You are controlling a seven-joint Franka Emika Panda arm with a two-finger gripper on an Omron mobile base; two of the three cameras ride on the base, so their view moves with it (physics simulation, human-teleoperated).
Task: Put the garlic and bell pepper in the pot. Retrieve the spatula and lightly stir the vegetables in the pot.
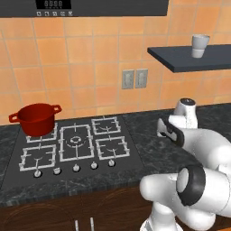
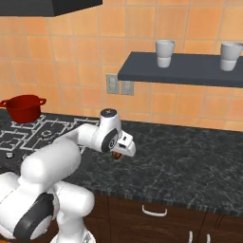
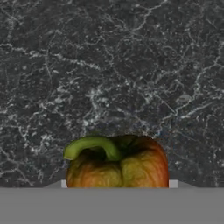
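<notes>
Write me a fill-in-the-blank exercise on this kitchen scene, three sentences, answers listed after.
1. The pot standing on the stove's back-left burner is coloured ____.
2. In the hand view, the bell pepper has a curved ____ stem.
3. In the right base view, the wall shelf carries ____ grey cups.

Missing words: red; green; two

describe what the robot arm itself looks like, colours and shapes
The glossy white, rounded robot arm is built of bulbous segments. Dark grey-black rings mark its joints, with pale grey round caps over them. Its wrist carries a black band. No cables are visible.
</notes>
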